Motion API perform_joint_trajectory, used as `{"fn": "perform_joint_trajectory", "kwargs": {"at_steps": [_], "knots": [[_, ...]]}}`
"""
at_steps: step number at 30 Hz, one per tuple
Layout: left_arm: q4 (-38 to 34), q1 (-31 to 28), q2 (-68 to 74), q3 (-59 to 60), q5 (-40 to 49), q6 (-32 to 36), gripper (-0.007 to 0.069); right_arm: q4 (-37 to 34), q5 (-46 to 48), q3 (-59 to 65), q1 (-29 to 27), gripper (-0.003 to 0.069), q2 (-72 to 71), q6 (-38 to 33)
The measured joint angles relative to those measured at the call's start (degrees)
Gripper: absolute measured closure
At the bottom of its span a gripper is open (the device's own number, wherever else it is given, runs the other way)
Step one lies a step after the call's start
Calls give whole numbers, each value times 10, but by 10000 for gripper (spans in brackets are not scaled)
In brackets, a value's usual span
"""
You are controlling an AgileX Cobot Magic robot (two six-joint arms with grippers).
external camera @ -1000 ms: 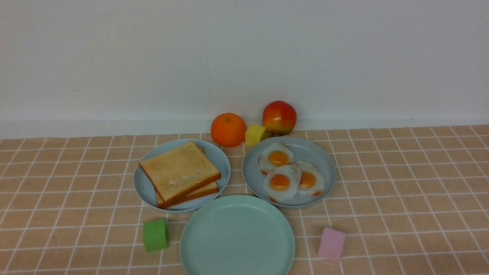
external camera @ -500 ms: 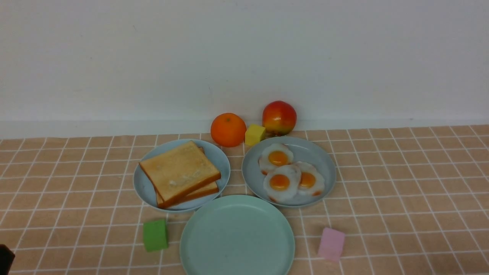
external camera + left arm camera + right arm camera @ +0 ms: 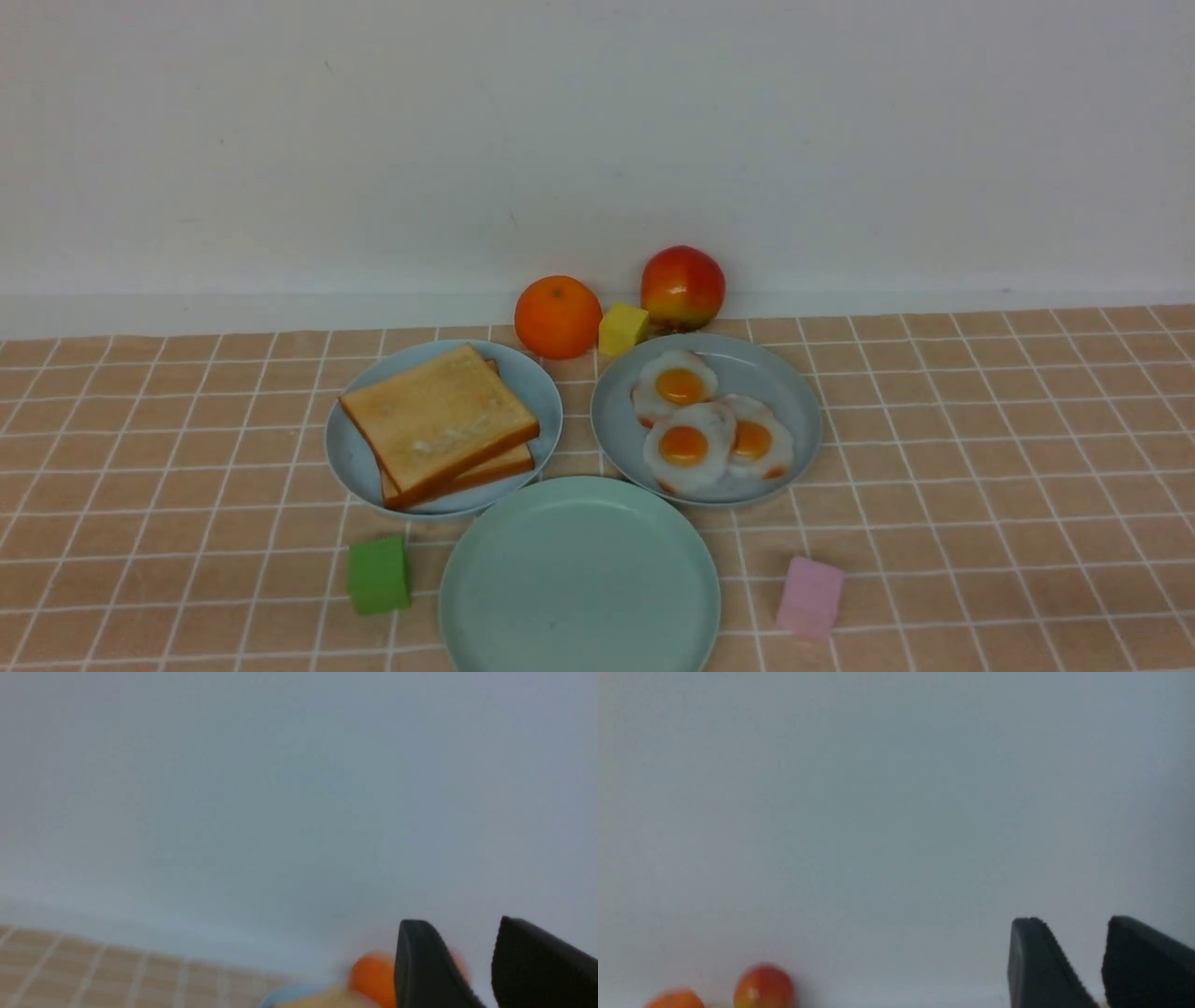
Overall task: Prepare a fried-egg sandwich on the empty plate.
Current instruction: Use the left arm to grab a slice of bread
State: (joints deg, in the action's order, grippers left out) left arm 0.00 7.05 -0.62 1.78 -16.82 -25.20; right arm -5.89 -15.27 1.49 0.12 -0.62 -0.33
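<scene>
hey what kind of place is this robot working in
Probably a tabletop practice setup rather than a real kitchen: toy-looking fried eggs on a plate, toast slices on another, and plain colored blocks, green and pink, on a grid-patterned surface against a bare wall.

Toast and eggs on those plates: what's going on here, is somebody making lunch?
A robot is meant to make a fried-egg sandwich, but nothing is being handled right now. Both the left fingers and right fingers stand apart with nothing between them. The toast and eggs lie on their own plates, and the green plate is bare, so no sandwich yet.
</scene>
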Motion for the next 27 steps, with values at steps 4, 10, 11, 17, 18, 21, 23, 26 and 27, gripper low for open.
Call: {"fn": "perform_joint_trajectory", "kwargs": {"at_steps": [4,10,11,17,18,21,23,26,27], "knots": [[-37,0,0,-1,-143,-78,386,-13,-88,-11,0,419,0,95],[-42,0,13,-150,-56,-103,386,-15,14,-196,0,419,39,176],[-40,0,34,-201,-14,-107,386,-15,51,-249,0,419,66,179],[-36,0,204,-444,277,-109,386,-14,276,-497,0,419,238,184],[-36,0,223,-468,309,-109,386,-12,311,-516,0,419,256,183],[-24,0,313,-519,432,-101,386,0,426,-579,0,419,337,168],[-5,0,365,-531,480,-89,386,10,480,-590,0,419,378,148],[20,0,434,-532,527,-79,386,8,529,-581,2,419,416,131],[23,0,449,-532,535,-78,386,4,534,-573,6,419,420,130]]}}
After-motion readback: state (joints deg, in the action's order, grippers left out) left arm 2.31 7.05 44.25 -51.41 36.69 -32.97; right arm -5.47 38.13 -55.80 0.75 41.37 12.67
